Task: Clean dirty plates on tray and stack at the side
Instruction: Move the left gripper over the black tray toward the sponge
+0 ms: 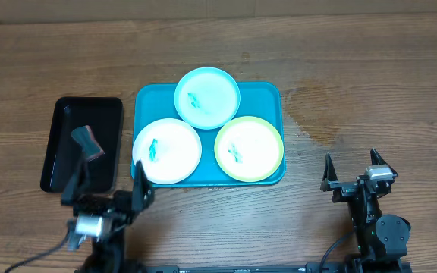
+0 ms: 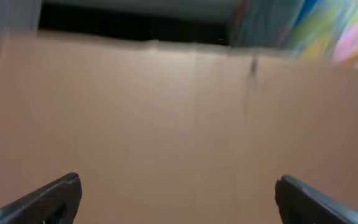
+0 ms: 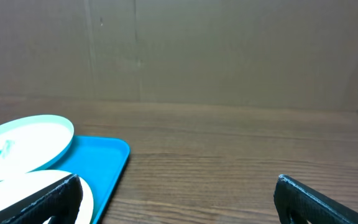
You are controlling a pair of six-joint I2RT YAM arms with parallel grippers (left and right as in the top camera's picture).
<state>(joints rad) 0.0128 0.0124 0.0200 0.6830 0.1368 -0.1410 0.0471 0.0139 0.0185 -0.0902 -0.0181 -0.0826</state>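
The turquoise tray (image 1: 268, 95) lies at the table's middle with three plates on it. The pale blue plate (image 1: 207, 97) is at the back, the white plate (image 1: 167, 150) at front left, the yellow-green plate (image 1: 249, 149) at front right. Each has a teal smear at its centre. My left gripper (image 1: 106, 188) is open and empty, just front-left of the tray; its wrist view (image 2: 178, 199) is blurred and shows mostly a brown wall. My right gripper (image 1: 352, 171) is open and empty, right of the tray. The right wrist view (image 3: 178, 199) shows the tray's corner (image 3: 107, 158) and the blue plate (image 3: 23, 149).
A narrow black tray (image 1: 101, 114) lies left of the turquoise tray, with a small grey and red object (image 1: 88, 142) in it. A brown cardboard wall stands behind the table. A darker stain (image 1: 317, 114) marks the wood right of the tray.
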